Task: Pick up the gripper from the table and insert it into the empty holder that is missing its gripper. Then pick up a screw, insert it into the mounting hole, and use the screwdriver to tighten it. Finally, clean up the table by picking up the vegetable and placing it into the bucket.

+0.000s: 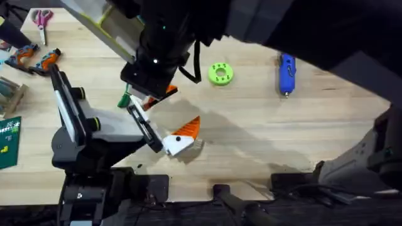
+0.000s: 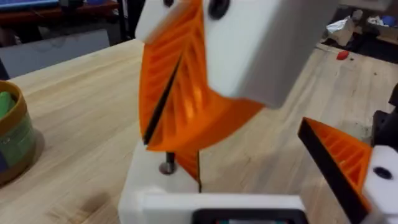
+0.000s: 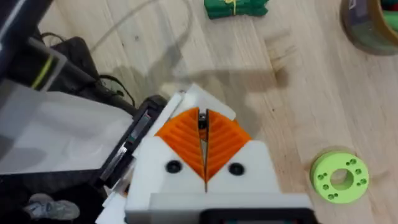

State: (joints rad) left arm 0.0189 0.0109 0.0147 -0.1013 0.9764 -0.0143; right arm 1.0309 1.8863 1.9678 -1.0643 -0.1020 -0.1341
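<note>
Up close under the overhead camera, the right gripper (image 3: pixel 204 146) had its orange pads pressed together on a thin dark screw, right at the claw's white holder (image 1: pixel 178 145). Left gripper (image 2: pixel 249 155) sat apart, holding nothing. Blue screwdriver (image 1: pixel 287 73) lay well off to the right, and the green vegetable (image 3: pixel 236 7) near the bucket (image 3: pixel 372 25).

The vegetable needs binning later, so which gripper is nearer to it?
Right. The right gripper hangs just beside the vegetable, to its right in the overhead view. The left gripper sits farther off, toward the table's near edge.
</note>
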